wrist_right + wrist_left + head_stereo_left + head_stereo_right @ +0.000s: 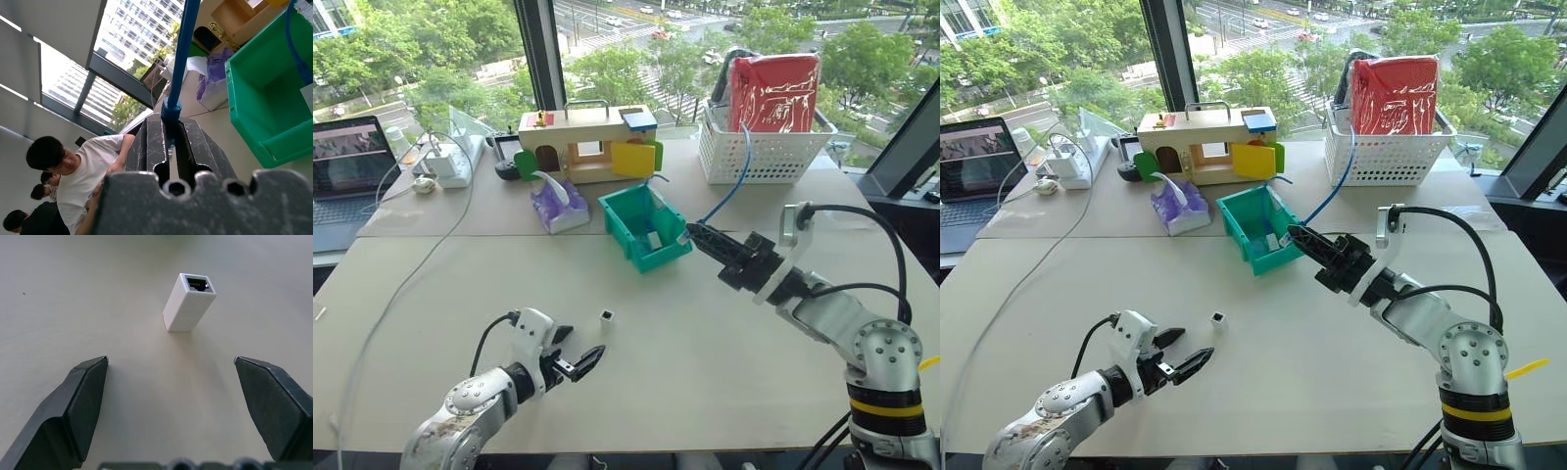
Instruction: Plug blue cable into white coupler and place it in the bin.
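The white coupler (606, 316) stands upright on the table, its dark socket facing up (190, 302). My left gripper (578, 358) hovers open just in front of it, with the coupler a short way beyond the fingertips and nothing between them. My right gripper (695, 235) is raised beside the teal bin (644, 227) and shut on the plug end of the blue cable (736, 186). From the jaws the cable (183, 54) runs up and back over the white basket. The other end of the blue cable lies in the bin.
A white lattice basket (766, 145) with a red bag stands at the back right. A wooden toy house (587, 143), a purple tissue pack (558, 204), a laptop (350, 168) and a grey-white cord (401, 284) occupy the back and left. People (73, 166) show in the right wrist view.
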`<action>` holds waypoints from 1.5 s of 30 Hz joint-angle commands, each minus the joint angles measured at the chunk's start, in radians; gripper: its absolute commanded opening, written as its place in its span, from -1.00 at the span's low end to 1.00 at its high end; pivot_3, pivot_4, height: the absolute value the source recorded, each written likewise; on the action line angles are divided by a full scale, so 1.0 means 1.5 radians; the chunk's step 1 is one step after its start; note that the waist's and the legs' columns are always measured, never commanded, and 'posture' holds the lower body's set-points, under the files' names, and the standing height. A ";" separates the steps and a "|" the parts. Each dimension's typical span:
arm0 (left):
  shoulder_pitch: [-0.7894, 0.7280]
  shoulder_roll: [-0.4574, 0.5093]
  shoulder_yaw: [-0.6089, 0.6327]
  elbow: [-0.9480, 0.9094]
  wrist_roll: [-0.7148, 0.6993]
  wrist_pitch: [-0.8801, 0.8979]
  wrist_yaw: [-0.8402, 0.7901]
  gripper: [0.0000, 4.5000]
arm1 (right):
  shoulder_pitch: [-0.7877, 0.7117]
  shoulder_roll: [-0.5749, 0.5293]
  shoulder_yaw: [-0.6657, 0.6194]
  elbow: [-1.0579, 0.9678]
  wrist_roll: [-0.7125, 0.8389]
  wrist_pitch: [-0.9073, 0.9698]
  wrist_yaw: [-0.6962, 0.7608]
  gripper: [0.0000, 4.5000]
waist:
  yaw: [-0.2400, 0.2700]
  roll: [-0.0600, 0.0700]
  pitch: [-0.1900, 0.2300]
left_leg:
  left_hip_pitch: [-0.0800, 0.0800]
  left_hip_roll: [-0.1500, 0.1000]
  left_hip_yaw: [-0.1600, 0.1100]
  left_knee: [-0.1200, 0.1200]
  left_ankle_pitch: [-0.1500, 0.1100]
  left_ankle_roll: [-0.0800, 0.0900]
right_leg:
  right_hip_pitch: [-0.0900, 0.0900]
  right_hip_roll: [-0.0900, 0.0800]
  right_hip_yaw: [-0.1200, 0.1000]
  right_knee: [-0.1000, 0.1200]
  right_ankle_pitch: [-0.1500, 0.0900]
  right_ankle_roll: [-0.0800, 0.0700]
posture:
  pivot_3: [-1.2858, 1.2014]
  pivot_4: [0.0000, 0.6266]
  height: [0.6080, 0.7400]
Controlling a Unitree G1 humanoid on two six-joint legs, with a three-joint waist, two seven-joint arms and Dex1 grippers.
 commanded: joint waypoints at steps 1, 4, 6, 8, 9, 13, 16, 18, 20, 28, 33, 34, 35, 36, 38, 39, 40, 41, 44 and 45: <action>-0.028 -0.032 -0.026 0.002 0.001 0.019 0.041 0.97 | 0.003 0.005 -0.006 -0.037 0.011 -0.007 -0.010 -1.00 | 0.001 0.000 0.000 | 0.000 0.000 0.000 0.000 0.000 0.000 | 0.000 0.000 0.000 0.000 0.000 0.000 | 0.03 -0.52 1.00; -0.065 -0.043 -0.058 0.038 0.037 0.010 0.065 0.97 | -0.005 0.000 -0.004 -0.049 0.024 -0.003 -0.021 -1.00 | 0.000 0.000 0.000 | 0.000 0.000 0.000 0.000 0.000 0.000 | 0.000 0.000 0.000 0.000 0.000 0.000 | 0.03 -0.52 1.00; -0.086 -0.042 -0.077 0.057 0.056 0.000 0.068 0.97 | -0.011 -0.005 -0.004 -0.053 0.031 0.000 -0.026 -1.00 | 0.000 0.000 0.000 | 0.000 0.000 0.000 0.000 0.000 0.000 | 0.000 0.000 0.000 0.000 0.000 0.000 | 0.03 -0.52 1.00; -0.096 -0.050 -0.086 0.068 0.061 -0.005 0.072 0.97 | -0.015 -0.008 -0.005 -0.056 0.041 -0.002 -0.034 -1.00 | -0.001 0.000 0.000 | 0.000 0.000 0.000 0.000 0.000 0.000 | 0.001 0.000 0.000 0.000 0.000 0.000 | 0.03 -0.52 1.00; -0.099 -0.052 -0.090 0.071 0.063 -0.007 0.073 0.97 | -0.017 -0.009 -0.005 -0.057 0.045 -0.003 -0.037 -1.00 | -0.002 0.000 0.000 | 0.000 0.000 0.000 0.000 0.000 0.000 | 0.000 0.000 0.000 0.000 0.000 0.000 | 0.03 -0.52 1.00; -0.109 -0.052 -0.108 0.080 0.081 -0.020 0.070 0.97 | -0.033 -0.017 -0.005 -0.052 0.056 -0.005 -0.051 -1.00 | -0.001 0.000 0.000 | 0.000 0.000 0.000 0.000 0.000 0.000 | 0.001 0.000 0.000 0.000 0.000 0.000 | 0.03 -0.52 1.00; -0.116 -0.050 -0.119 0.086 0.094 -0.026 0.071 0.97 | -0.042 -0.017 -0.004 -0.047 0.058 -0.007 -0.058 -1.00 | 0.000 0.000 0.000 | 0.000 0.000 0.000 0.000 0.000 0.000 | 0.001 0.000 0.000 -0.001 0.000 0.000 | 0.03 -0.52 1.00; -0.120 -0.048 -0.124 0.089 0.104 -0.029 0.072 0.97 | -0.045 -0.017 -0.003 -0.044 0.057 -0.007 -0.060 -1.00 | 0.000 0.000 0.000 | 0.000 0.000 0.000 0.000 0.000 0.000 | 0.001 0.000 0.000 -0.001 0.000 0.000 | 0.03 -0.52 1.00; -0.123 -0.048 -0.127 0.092 0.111 -0.030 0.074 0.86 | -0.047 -0.016 -0.002 -0.038 0.054 -0.007 -0.058 -1.00 | 0.000 0.000 0.000 | 0.000 0.000 0.000 0.000 0.000 0.000 | 0.001 0.000 0.000 -0.001 0.000 0.000 | 0.03 -0.52 1.00; -0.135 -0.044 -0.123 0.105 0.128 -0.051 0.065 -0.29 | -0.028 -0.010 -0.006 -0.018 0.016 -0.001 -0.014 -1.00 | 0.000 0.000 0.000 | 0.000 0.000 0.000 0.000 0.000 0.000 | 0.001 0.000 0.000 -0.001 0.000 0.000 | 0.03 -0.52 1.00; -0.139 -0.006 -0.091 0.129 0.081 -0.098 -0.040 -0.70 | -0.015 -0.011 -0.013 -0.024 0.005 -0.002 0.002 -1.00 | 0.000 0.000 0.000 | 0.000 0.000 0.000 0.000 0.000 0.000 | 0.000 0.000 0.000 -0.001 0.000 0.000 | 0.03 -0.52 1.00; -0.140 0.014 -0.092 0.135 0.077 -0.116 -0.075 -0.70 | -0.014 -0.013 -0.015 -0.024 0.005 -0.002 0.004 -1.00 | -0.001 0.000 0.000 | 0.000 0.000 0.000 0.000 0.000 0.000 | 0.000 0.000 0.000 -0.001 0.000 0.000 | 0.03 -0.52 1.00; -0.142 0.027 -0.093 0.139 0.073 -0.128 -0.097 -0.70 | -0.014 -0.014 -0.016 -0.025 0.005 -0.002 0.006 -1.00 | -0.002 0.000 0.000 | -0.001 0.000 0.000 0.000 0.000 0.000 | -0.001 0.000 0.000 0.000 0.000 0.000 | 0.03 -0.52 1.00; -0.149 0.056 -0.096 0.151 0.068 -0.151 -0.149 -0.70 | -0.014 -0.016 -0.016 -0.023 0.003 -0.001 0.009 -1.00 | -0.003 0.000 0.000 | -0.001 0.000 0.000 0.000 0.000 0.000 | -0.001 0.000 0.000 0.000 0.000 0.000 | 0.03 -0.52 1.00; -0.170 0.121 -0.116 0.190 0.074 -0.233 -0.277 -0.70 | -0.017 -0.017 -0.016 -0.022 0.002 0.000 0.011 -1.00 | -0.002 0.000 0.000 | -0.001 0.000 0.000 0.000 0.000 0.000 | -0.001 0.000 0.000 0.000 0.000 0.000 | 0.03 -0.52 1.00; -0.180 0.146 -0.128 0.209 0.079 -0.275 -0.336 -0.70 | -0.018 -0.017 -0.016 -0.022 0.001 0.000 0.011 -1.00 | -0.002 0.000 0.000 | -0.001 0.000 0.000 0.000 0.000 0.000 | -0.001 0.000 0.000 0.000 0.000 0.000 | 0.03 -0.52 1.00; -0.195 0.168 -0.143 0.237 0.092 -0.321 -0.386 -0.70 | -0.020 -0.016 -0.015 -0.022 0.001 -0.001 0.010 -1.00 | -0.002 0.000 0.000 | -0.001 0.000 0.000 0.000 0.000 0.000 | -0.002 0.001 0.000 0.000 0.000 0.000 | 0.03 -0.52 1.00; -0.213 0.182 -0.159 0.267 0.106 -0.361 -0.421 -0.70 | -0.020 -0.014 -0.014 -0.024 0.000 -0.002 0.009 -1.00 | -0.002 0.000 0.000 | -0.001 0.000 0.000 0.000 0.000 0.000 | -0.001 0.001 0.000 0.000 0.000 -0.001 | 0.03 -0.52 1.00; -0.265 0.184 -0.189 0.348 0.139 -0.444 -0.476 -0.70 | -0.019 -0.012 -0.011 -0.029 -0.006 -0.003 0.006 -1.00 | -0.001 0.000 0.000 | -0.001 0.000 0.000 0.000 0.000 0.000 | -0.001 0.000 0.000 -0.001 0.000 -0.001 | 0.03 -0.52 1.00; -0.285 0.175 -0.199 0.371 0.147 -0.459 -0.488 -0.70 | -0.015 -0.012 -0.010 -0.032 -0.011 -0.003 0.006 -1.00 | -0.001 0.000 0.000 | -0.001 0.000 0.000 0.000 0.000 0.000 | -0.001 0.000 0.000 -0.001 0.000 -0.001 | 0.03 -0.52 1.00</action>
